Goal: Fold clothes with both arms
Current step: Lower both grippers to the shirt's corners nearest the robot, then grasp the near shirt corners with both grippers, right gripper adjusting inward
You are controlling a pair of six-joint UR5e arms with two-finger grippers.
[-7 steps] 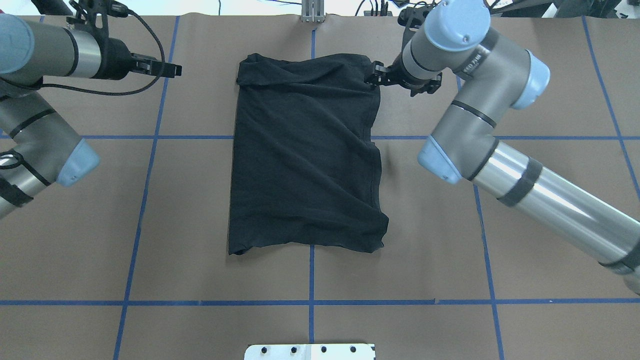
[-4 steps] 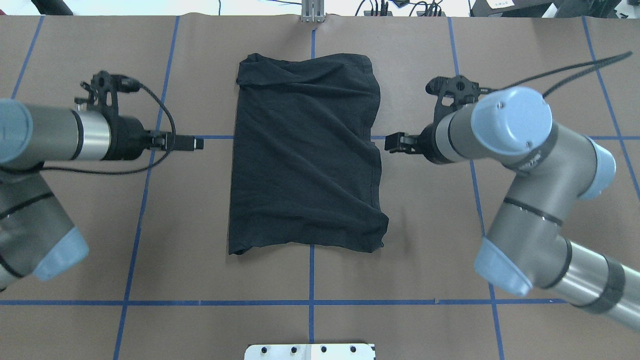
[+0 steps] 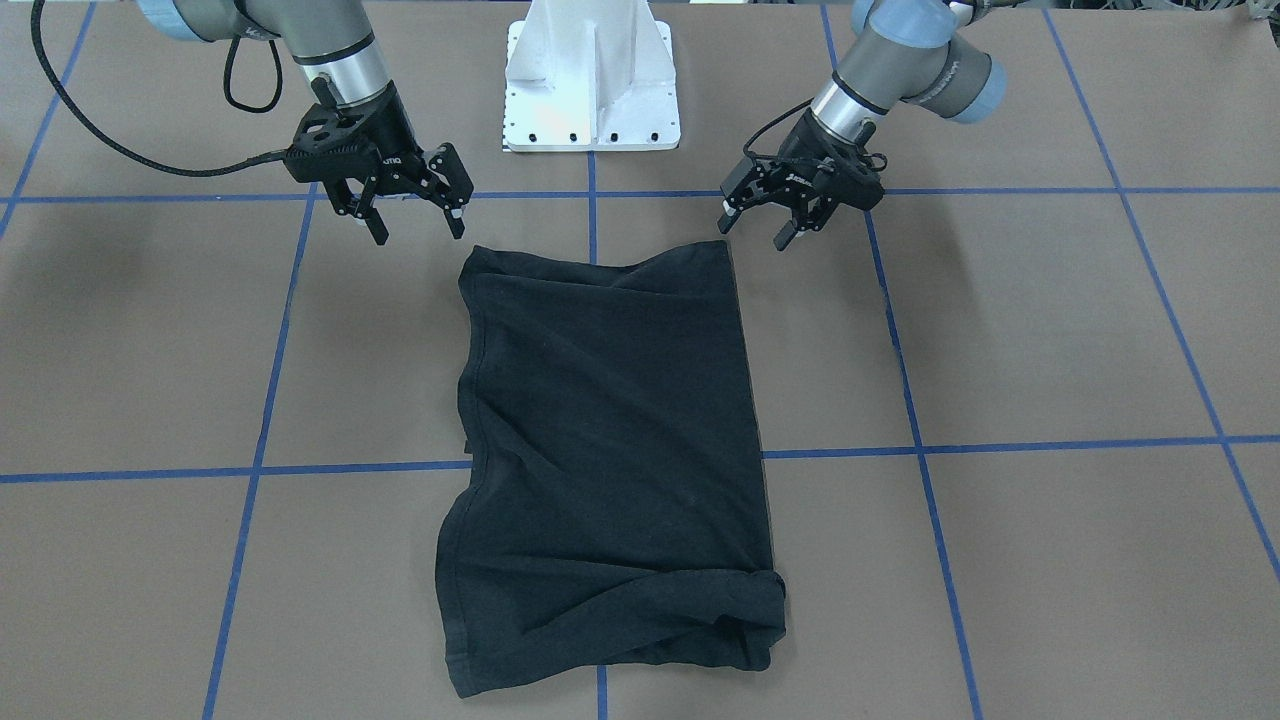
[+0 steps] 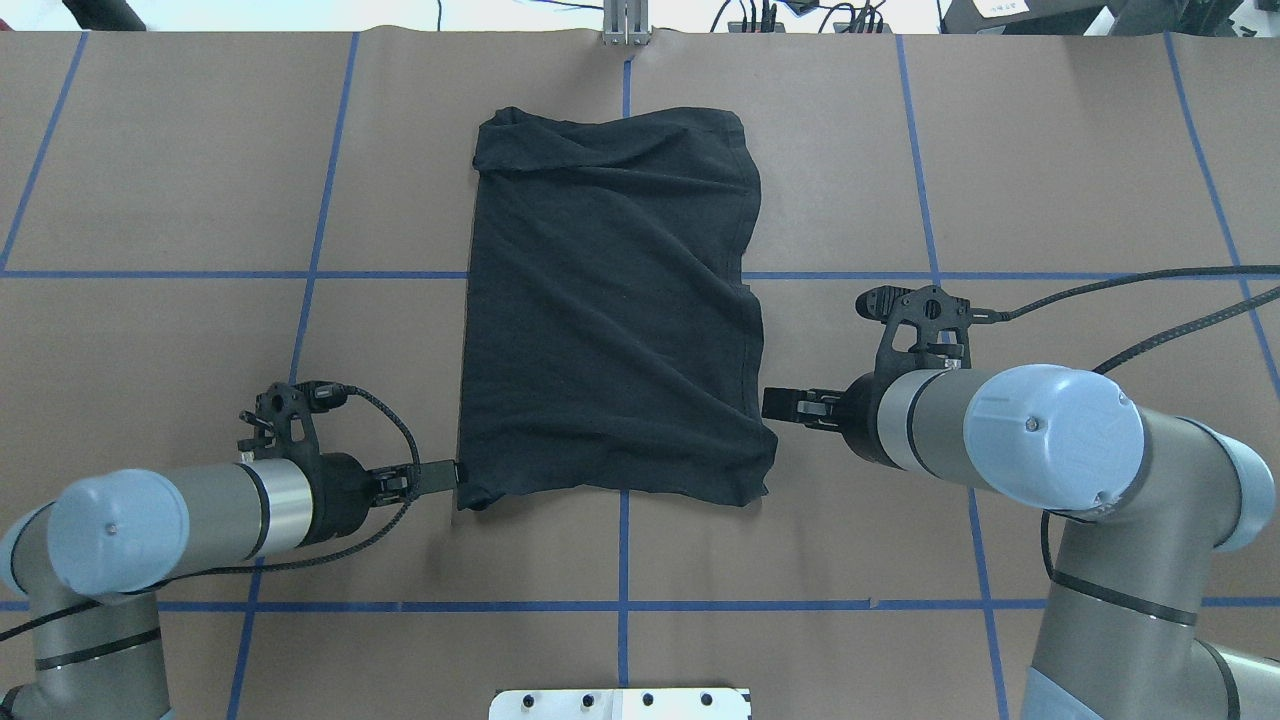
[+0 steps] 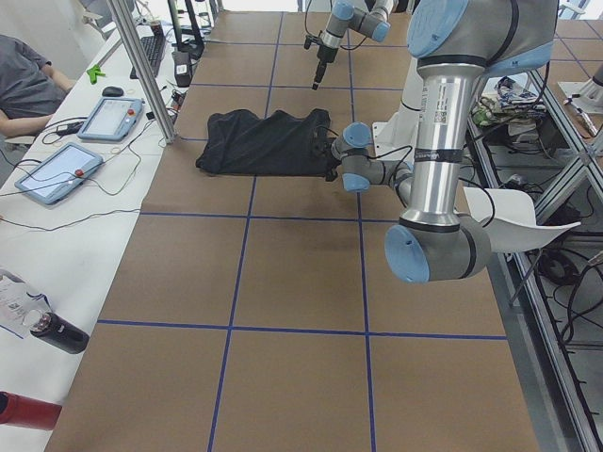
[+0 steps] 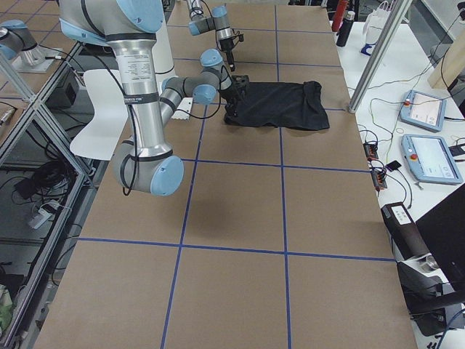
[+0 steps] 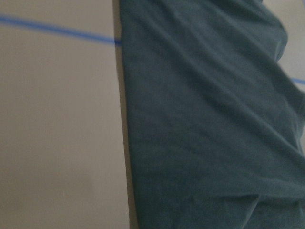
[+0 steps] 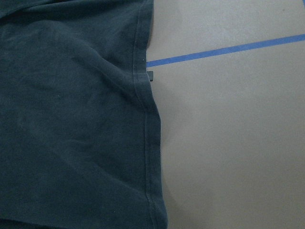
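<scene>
black t-shirt [image 4: 610, 310], folded to a rectangle, is laid flat on the table [image 4: 200, 150]; left gripper [image 3: 752, 231] and right gripper [image 3: 420, 232] are shown with jaws apart, just beside its robot-side corners.

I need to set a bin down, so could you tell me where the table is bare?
Free: the far squares either side of the T-shirt, beyond the blue tape line, and the strip between its near hem and the pedestal base. Crowded: its near corners, beside the left gripper and right gripper.
</scene>
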